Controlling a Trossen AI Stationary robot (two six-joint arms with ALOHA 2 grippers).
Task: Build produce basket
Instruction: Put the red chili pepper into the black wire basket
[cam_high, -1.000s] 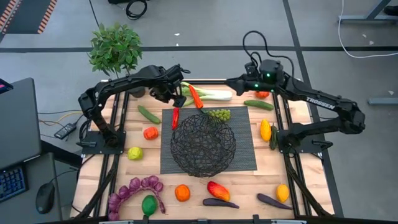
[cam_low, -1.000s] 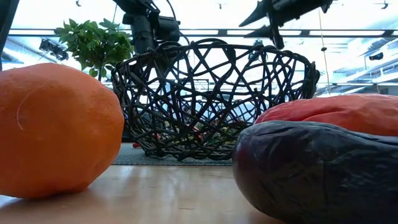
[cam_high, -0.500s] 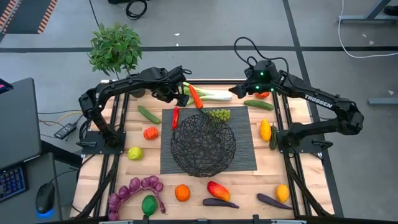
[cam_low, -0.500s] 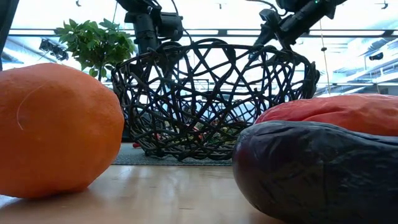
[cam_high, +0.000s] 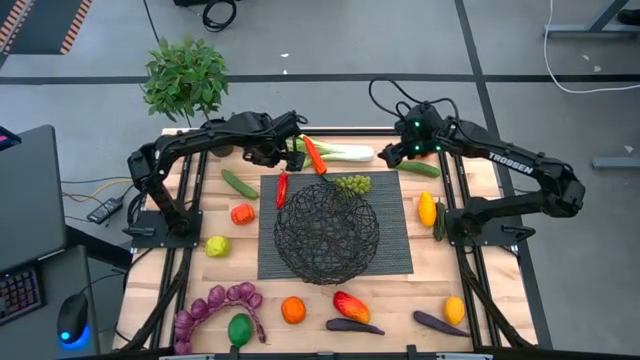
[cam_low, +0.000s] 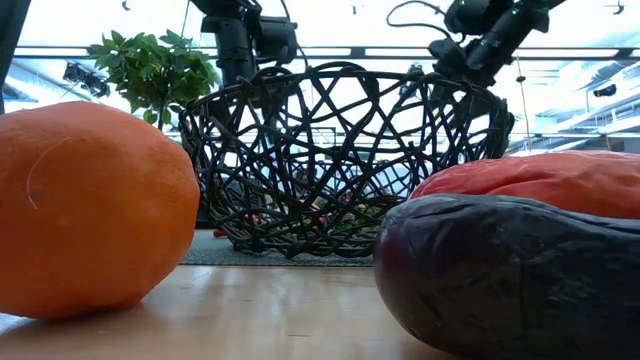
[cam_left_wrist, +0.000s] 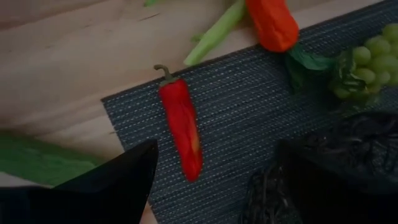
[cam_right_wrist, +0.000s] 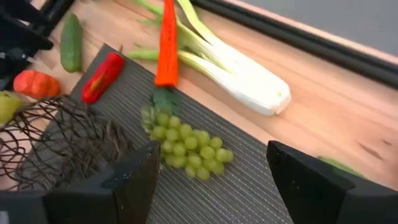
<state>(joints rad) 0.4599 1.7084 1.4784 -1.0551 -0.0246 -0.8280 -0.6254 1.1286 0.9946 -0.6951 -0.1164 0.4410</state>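
Observation:
The black wire basket (cam_high: 327, 235) stands on a dark mat (cam_high: 395, 250) mid-table. At the mat's far edge lie a red pepper (cam_left_wrist: 181, 127), an orange-red carrot (cam_right_wrist: 166, 46), a white-green leek (cam_right_wrist: 242, 74) and green grapes (cam_right_wrist: 186, 146). My left gripper (cam_left_wrist: 217, 186) hangs open above the red pepper, pointing steeply down; it shows in the high view (cam_high: 283, 150). My right gripper (cam_right_wrist: 211, 186) stands open above the grapes and the leek's white end, slanting down; it shows in the high view (cam_high: 395, 152). Neither holds anything.
Cucumbers (cam_high: 238, 182) (cam_high: 415, 168) flank the mat's far corners. A tomato (cam_high: 242, 213) and a lemon (cam_high: 217, 245) lie on the left, more lemons (cam_high: 427, 208) on the right. An orange (cam_high: 292, 310), eggplants (cam_high: 354, 326) and purple produce (cam_high: 215, 305) line the near edge. A potted plant (cam_high: 185, 78) stands far left.
My right gripper has come down and tipped its fingers toward the table, moving toward the table's right, to above the leek's white end and the grapes. No produce has moved.

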